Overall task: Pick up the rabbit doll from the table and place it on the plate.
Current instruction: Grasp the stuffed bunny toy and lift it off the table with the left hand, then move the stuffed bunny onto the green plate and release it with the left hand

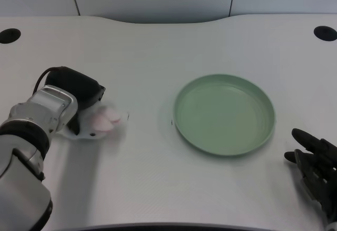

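Observation:
The rabbit doll (105, 121), white with pink ears, lies on the white table at the left, its ears pointing right. My left hand (79, 94) sits over the doll's left part and covers it. The back of the hand faces the camera and its fingers reach down onto the doll, so I cannot see whether they have closed around it. The light green plate (225, 113) rests right of centre with nothing on it, about a hand's width from the doll.
My right hand (316, 165) rests at the bottom right corner, just right of the plate's near rim. Two black round holes (9, 35) (325, 33) mark the table's far corners. The table's back edge curves along the wall.

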